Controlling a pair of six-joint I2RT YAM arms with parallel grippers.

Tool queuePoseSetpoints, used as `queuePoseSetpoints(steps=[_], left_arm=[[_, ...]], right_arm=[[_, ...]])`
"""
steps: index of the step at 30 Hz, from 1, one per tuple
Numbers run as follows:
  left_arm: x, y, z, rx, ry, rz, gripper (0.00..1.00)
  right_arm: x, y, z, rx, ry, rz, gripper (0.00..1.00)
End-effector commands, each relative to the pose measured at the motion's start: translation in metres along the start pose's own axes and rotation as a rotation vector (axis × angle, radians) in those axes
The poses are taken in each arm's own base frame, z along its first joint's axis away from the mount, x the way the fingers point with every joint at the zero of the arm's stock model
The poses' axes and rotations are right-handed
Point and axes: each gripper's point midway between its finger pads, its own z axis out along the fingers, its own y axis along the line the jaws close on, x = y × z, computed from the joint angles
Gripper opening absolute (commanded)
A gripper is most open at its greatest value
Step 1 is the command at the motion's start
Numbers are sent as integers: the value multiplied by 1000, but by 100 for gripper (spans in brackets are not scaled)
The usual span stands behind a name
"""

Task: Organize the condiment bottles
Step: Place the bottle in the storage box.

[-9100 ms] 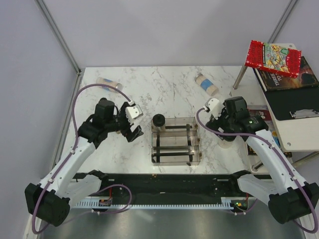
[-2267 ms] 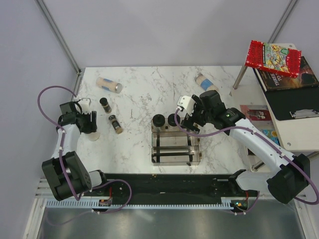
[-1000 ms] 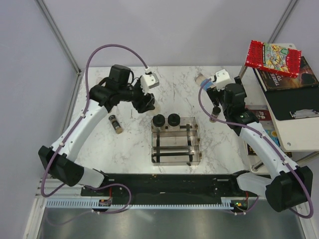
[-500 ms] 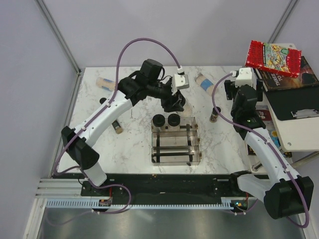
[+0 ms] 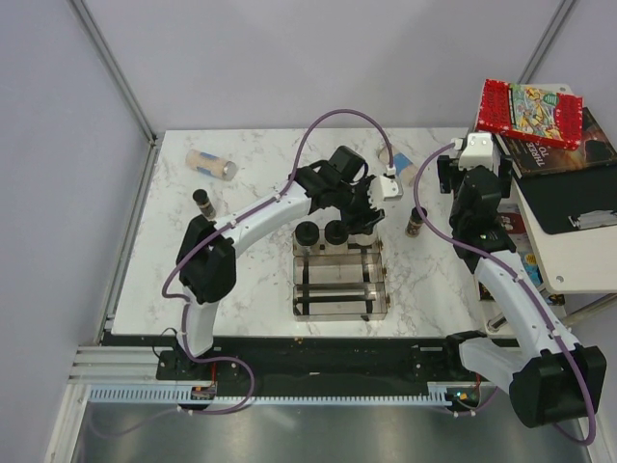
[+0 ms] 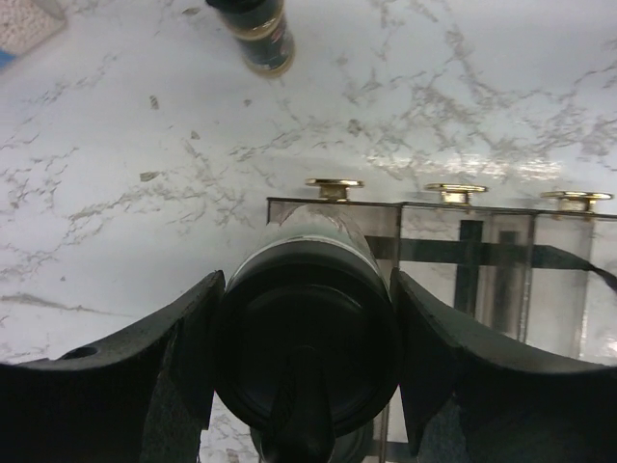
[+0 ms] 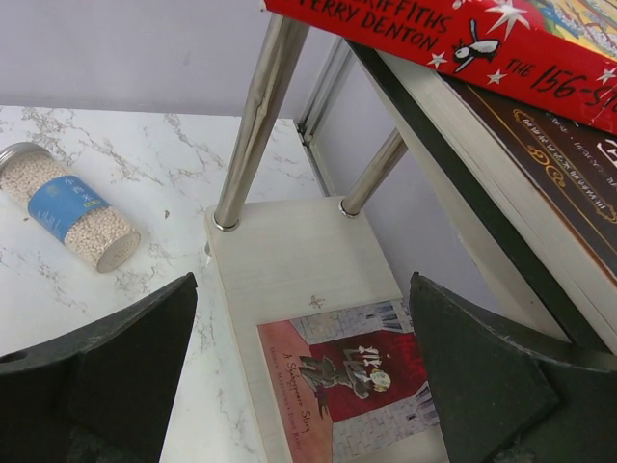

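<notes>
Black-lidded jar point(image 6: 307, 357) is clamped in the left gripper point(image 6: 307, 289), with both fingers point(image 6: 178, 362) pressed on its sides and the lid facing the wrist camera. From above, the left gripper point(image 5: 359, 220) sits over the right end of the far compartment of the clear rack point(image 5: 384, 289). It is just beside two more black-lidded jars point(image 5: 308, 233) standing side by side in that same compartment. Can't tell whether the held jar's base is down on the rack floor or hanging just above it. The wrist view puts the jar at the rack's corner, by the gold feet point(image 6: 334, 185). The middle and near compartments show their black bars point(image 5: 337, 297). Right gripper point(image 7: 299, 318) is spread wide with nothing between its fingers point(image 7: 106, 371). It is raised at the table's right edge and looks at the metal legs point(image 7: 255, 116) of the side stand and the stacked books point(image 7: 501, 48) on it. One beige-filled bottle point(image 7: 67, 207), blue label, lies on its side on the marble beyond the rack's right end, partly hidden behind the left wrist in the top view. A second beige-filled bottle point(image 5: 212, 164) lies at far left. One brown spice bottle point(image 5: 202, 200) stands left of the left arm, well apart from the rack. Another brown spice bottle point(image 5: 415, 222) stands between the rack and the right arm.
</notes>
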Motion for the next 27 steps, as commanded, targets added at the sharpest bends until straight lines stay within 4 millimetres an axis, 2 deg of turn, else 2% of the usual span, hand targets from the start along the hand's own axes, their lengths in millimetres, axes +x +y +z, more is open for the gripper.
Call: queuePoseSetpoints(steps=[1,5,11,14,20,27], left_arm=[[-47,43,-7,-183,-103,121,2],[-28,49,12,-187,-57,103,2],[-11,44,26,-160,-23,75,2],[-15,39,22,-147,-38,64,2],[-34,21,2,-107,-105,42,2],[-28,10,1,-91,-100,35,2]], right_arm=[[-13,-10,-2,22,-48,54,98],[-13,-8,-1,9,-46,51,98],[-14,-6,-2,-6,-51,48,98],[-13,-4,-2,-14,-51,43,98],[-13,-4,-2,-17,-49,39,98],[-15,-5,-4,-16,-53,42,98]])
